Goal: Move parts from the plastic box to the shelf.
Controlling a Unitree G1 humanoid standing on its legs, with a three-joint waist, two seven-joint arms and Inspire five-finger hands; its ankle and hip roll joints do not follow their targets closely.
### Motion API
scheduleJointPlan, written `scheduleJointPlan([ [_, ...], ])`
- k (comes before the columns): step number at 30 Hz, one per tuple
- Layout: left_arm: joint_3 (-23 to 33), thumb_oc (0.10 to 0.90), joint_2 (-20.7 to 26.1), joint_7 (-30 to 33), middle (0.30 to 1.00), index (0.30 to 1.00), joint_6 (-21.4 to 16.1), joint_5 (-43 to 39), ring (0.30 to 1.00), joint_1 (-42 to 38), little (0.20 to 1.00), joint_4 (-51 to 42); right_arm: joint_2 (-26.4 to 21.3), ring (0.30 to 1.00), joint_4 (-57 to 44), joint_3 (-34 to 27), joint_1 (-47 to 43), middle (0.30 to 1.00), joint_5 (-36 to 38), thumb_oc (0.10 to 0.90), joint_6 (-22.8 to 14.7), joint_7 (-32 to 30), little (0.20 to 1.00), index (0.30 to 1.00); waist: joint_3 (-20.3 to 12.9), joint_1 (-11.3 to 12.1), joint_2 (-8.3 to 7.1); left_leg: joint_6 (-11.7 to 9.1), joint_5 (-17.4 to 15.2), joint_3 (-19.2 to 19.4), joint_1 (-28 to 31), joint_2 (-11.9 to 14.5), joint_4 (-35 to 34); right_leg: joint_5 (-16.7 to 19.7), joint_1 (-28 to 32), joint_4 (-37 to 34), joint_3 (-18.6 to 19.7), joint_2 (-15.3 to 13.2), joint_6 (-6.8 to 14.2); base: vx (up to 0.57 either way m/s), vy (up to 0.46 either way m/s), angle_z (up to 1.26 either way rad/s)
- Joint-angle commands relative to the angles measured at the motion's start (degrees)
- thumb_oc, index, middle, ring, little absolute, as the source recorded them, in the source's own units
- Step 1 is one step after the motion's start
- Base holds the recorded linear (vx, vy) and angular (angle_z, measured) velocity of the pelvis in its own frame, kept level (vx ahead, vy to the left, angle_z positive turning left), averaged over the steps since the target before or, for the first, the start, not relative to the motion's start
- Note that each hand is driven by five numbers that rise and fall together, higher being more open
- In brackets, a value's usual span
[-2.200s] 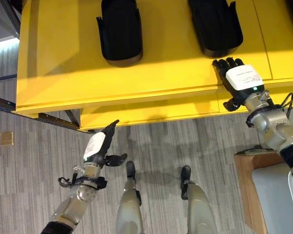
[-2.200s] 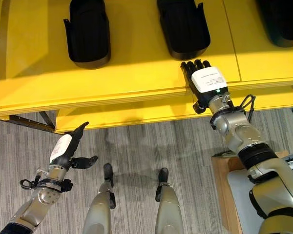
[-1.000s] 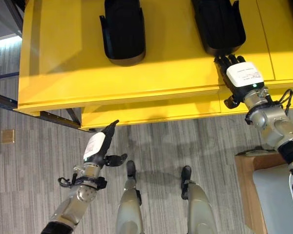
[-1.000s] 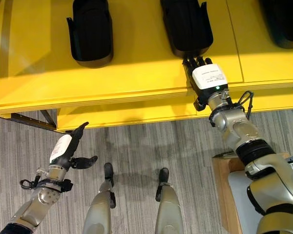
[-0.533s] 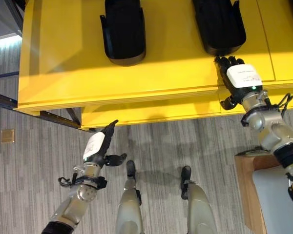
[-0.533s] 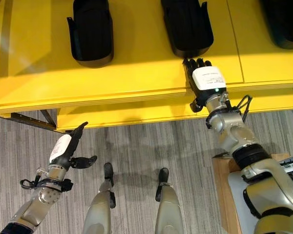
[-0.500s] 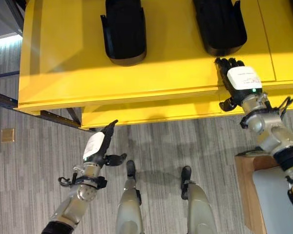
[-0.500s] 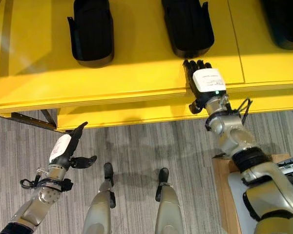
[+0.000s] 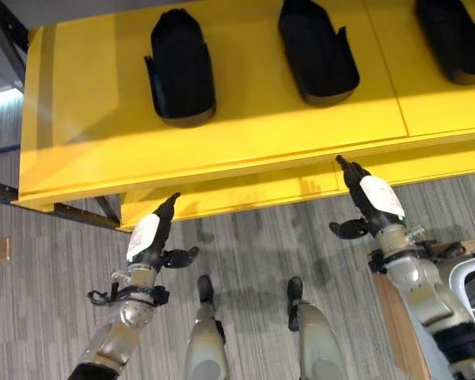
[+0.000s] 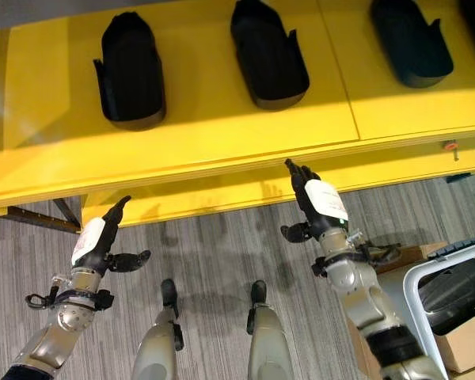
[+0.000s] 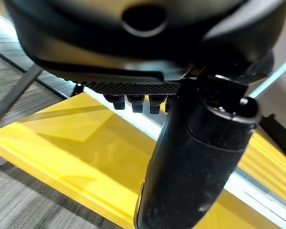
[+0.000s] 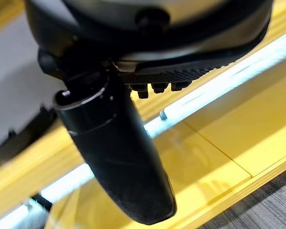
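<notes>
1. Hands first: our left hand point(image 9: 147, 234) hangs below the front edge of the yellow shelf point(image 9: 245, 127) with its fingers point(image 11: 132, 102) straight and relaxed, thumb out, holding nothing. Our right hand point(image 9: 374, 198) sits just under that same front edge, fingers point(image 12: 157, 88) also straight and empty.

2. Parts: at least four black parts lie on top of the shelf. One point(image 9: 180, 66) is toward the shelf's left end, a second point(image 9: 317, 50) is near its middle, and the others are toward its right end. All rest flat and well apart from each other.

3. Plastic box: off the shelf's right end, it's the white-framed holder with a dark rounded thing point(image 10: 457, 289) in it, plus a cardboard box point(image 10: 469, 346) beside it. More parts could be there, but we can't tell.

4. What could go wrong, as we read it: both hands are close under the shelf's lip, so lifting either arm straight up could clip the edge and jolt the shelf, maybe shifting the parts already placed.

5. Also, if we swing right toward the next part, the right arm has that white frame and a wooden surface point(image 9: 397, 317) close by, so a wide turn could bump them.

6. Under the shelf's left end there's dark metal framing point(image 9: 67, 210) over the grey floor point(image 9: 39, 301), near the left arm's side.
</notes>
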Motion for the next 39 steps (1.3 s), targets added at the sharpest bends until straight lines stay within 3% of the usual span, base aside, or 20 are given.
scheduleJointPlan([
  [1, 2.51, 0.9, 0.97, 1.43, 1.0, 1.0, -3.83, -1.87, 1.0, 0.51, 1.0, -4.49, 0.02, 1.0, -8.01, -4.11, -2.4, 1.0, 5.15, 0.9, -7.51, -2.74, 1.0, 1.0, -7.89, -1.63, -1.52, -1.34, 0.51, -0.22, 4.48, 4.64, -1.21, 2.42, 4.5, -3.68, 1.54, -1.84, 2.29, 0.02, -0.053, -0.29],
  [6, 2.97, 0.9, -1.15, 1.09, 1.0, 1.0, -5.54, -5.75, 1.0, 2.97, 1.0, -4.7, 2.21, 1.0, -13.21, -4.36, 0.84, 1.0, 12.34, 0.9, -10.73, -2.1, 1.0, 1.0, -10.9, -3.04, -0.1, -1.25, 1.53, 0.99, 6.92, 6.0, -2.83, 0.96, 4.14, -2.61, 4.45, 1.08, 1.17, -0.01, -0.102, -0.36],
  [11, 6.38, 0.9, -4.83, 1.49, 1.0, 1.0, -8.0, -14.29, 1.0, 5.49, 1.0, -8.13, 2.76, 1.0, -17.88, -5.05, 3.81, 1.0, 24.91, 0.9, -14.79, -0.48, 1.0, 1.0, -15.03, -3.91, 2.15, -3.16, 12.15, -0.26, 6.67, 10.99, -2.88, -1.32, 3.77, -1.31, 7.64, 8.06, -2.74, -0.05, -0.346, -0.45],
  [13, 7.09, 0.9, -5.4, 1.9, 1.0, 1.0, -8.29, -15.12, 1.0, 5.25, 1.0, -8.69, 2.71, 1.0, -17.67, -4.75, 3.79, 1.0, 27.23, 0.9, -14.72, 0.06, 1.0, 1.0, -15.18, -3.41, 1.99, -2.29, 14.28, -2.78, 6.39, 10.13, -2.18, -0.86, 5.49, -3.94, 8.38, 8.85, -3.75, -0.01, -0.264, -0.16],
  [15, 7.13, 0.9, -6.03, 1.54, 1.0, 1.0, -8.49, -15.65, 1.0, 5.06, 1.0, -9.53, 2.04, 1.0, -18.11, -4.88, 4.14, 1.0, 27.5, 0.9, -14.67, 0.29, 1.0, 1.0, -15.43, -1.8, 0.88, -0.93, 15.27, -8.84, 3.44, 5.94, 1.02, 1.23, 9.26, -10.51, 8.43, 8.71, -4.57, 0.04, -0.284, -0.03],
  [16, 6.98, 0.9, -6.12, 1.17, 1.0, 1.0, -8.5, -15.61, 1.0, 5.05, 1.0, -9.7, 2.07, 1.0, -17.84, -5.35, 4.78, 1.0, 28.03, 0.9, -14.62, 0.4, 1.0, 1.0, -15.54, -1.76, 0.29, -0.42, 14.2, -8.82, 2.02, 3.93, 1.74, 2.01, 10.87, -12.55, 7.5, 8.36, -4.9, 0.09, -0.298, 0.05],
  [17, 6.41, 0.9, -6.22, 0.37, 1.0, 1.0, -8.72, -15.09, 1.0, 5.66, 1.0, -10.21, 2.39, 1.0, -18.45, -6.78, 6.88, 1.0, 28.86, 0.9, -14.3, 1.37, 1.0, 1.0, -16.01, -1.64, -0.91, 2.28, 6.23, -6.47, 1.0, -4.22, 4.14, 3.97, 14.54, -16.9, 6.19, 7.48, -4.8, 0.07, -0.273, 0.42],
  [18, 6.2, 0.9, -6.25, 0.04, 1.0, 1.0, -8.78, -15.17, 1.0, 5.74, 1.0, -10.2, 2.49, 1.0, -18.53, -6.95, 7.65, 1.0, 28.86, 0.9, -14.21, 1.78, 1.0, 1.0, -15.9, -1.45, -1.13, 3.28, 3.15, -6.27, 0.52, -7.36, 5.03, 4.84, 14.93, -17.7, 5.9, 7.35, -4.81, 0.09, -0.213, 0.57],
  [19, 5.86, 0.9, -6.33, -0.15, 1.0, 1.0, -8.88, -15.13, 1.0, 6.36, 1.0, -10.39, 3.16, 1.0, -18.59, -7.0, 8.74, 1.0, 28.87, 0.9, -14.22, 2.29, 1.0, 1.0, -15.88, -0.91, -1.59, 5.13, -3.17, -7.33, 0.68, -13.0, 7.57, 5.42, 16.34, -19.35, 6.02, 7.23, -4.19, 0.06, -0.091, 0.41],
  [20, 5.64, 0.9, -6.64, -0.02, 1.0, 1.0, -8.96, -15.1, 1.0, 6.84, 1.0, -10.91, 4.14, 1.0, -18.05, -5.98, 7.81, 1.0, 28.63, 0.9, -14.44, 2.51, 1.0, 1.0, -16.12, 0.39, -1.5, 6.23, -5.89, -12.16, 0.67, -18.68, 9.02, 6.85, 16.05, -20.0, 7.47, 8.4, -3.61, 0.09, -0.049, -0.45],
  [21, 5.64, 0.9, -6.63, -0.03, 1.0, 1.0, -8.94, -15.1, 1.0, 6.86, 1.0, -10.92, 4.15, 1.0, -18.0, -5.95, 7.78, 1.0, 28.62, 0.9, -14.45, 2.51, 1.0, 1.0, -16.24, 0.39, -1.49, 6.27, -6.36, -12.19, 0.81, -18.69, 9.05, 6.57, 16.27, -20.16, 7.49, 8.39, -3.58, 0.1, -0.053, -1.46],
  [22, 5.58, 0.9, -6.49, -0.05, 1.0, 1.0, -8.83, -14.23, 1.0, 7.32, 1.0, -11.85, 5.85, 1.0, -16.86, -4.44, 5.86, 1.0, 29.49, 0.9, -14.5, 3.05, 1.0, 1.0, -17.21, 0.56, -0.93, 8.42, -7.91, -16.65, 3.33, -21.07, 6.18, 7.62, 16.43, -21.5, 9.58, 10.47, -3.17, 0.06, -0.022, -1.32],
  [27, 4.53, 0.9, -6.1, -0.79, 1.0, 1.0, -8.81, -13.71, 1.0, 6.57, 1.0, -11.67, 7.55, 1.0, -16.11, -5.13, 8.12, 1.0, 31.64, 0.9, -14.0, 3.86, 1.0, 1.0, -19.95, -1.48, -0.87, 8.54, -5.28, -14.05, 5.65, -19.53, -0.44, 9.15, 17.03, -24.4, 9.92, 10.6, -2.74, 0.07, 0.05, -0.37],
  [31, 3.98, 0.9, -5.46, -0.37, 1.0, 1.0, -8.76, -13.53, 1.0, 5.6, 1.0, -11.31, 8.14, 1.0, -16.0, -4.81, 9.01, 1.0, 31.91, 0.9, -13.7, 3.97, 1.0, 1.0, -20.43, -2.0, -1.2, 9.08, -5.06, -12.45, 6.45, -19.17, -2.25, 9.58, 16.66, -24.52, 11.25, 10.9, -2.28, 0.03, 0.05, -0.4],
  [37, 2.67, 0.9, -5.4, 0.04, 1.0, 1.0, -8.68, -14.42, 1.0, 4.32, 1.0, -10.47, 8.15, 1.0, -16.59, -5.25, 10.29, 1.0, 31.81, 0.9, -13.56, 3.77, 1.0, 1.0, -19.97, -4.32, -1.18, 9.88, -6.91, -7.65, 7.42, -18.29, -2.36, 11.04, 14.87, -23.39, 17.42, 12.13, -1.18, 0.02, 0.067, -0.63],
  [39, 2.32, 0.9, -5.3, 0.4, 1.0, 1.0, -8.71, -14.58, 1.0, 3.43, 1.0, -9.89, 8.4, 1.0, -16.74, -4.73, 9.49, 1.0, 31.5, 0.9, -13.46, 3.6, 1.0, 1.0, -19.3, -4.11, -1.2, 10.04, -7.6, -5.55, 6.9, -17.66, -1.53, 11.29, 12.61, -21.39, 19.91, 13.17, -0.7, -0.07, 0.018, -0.89],
])
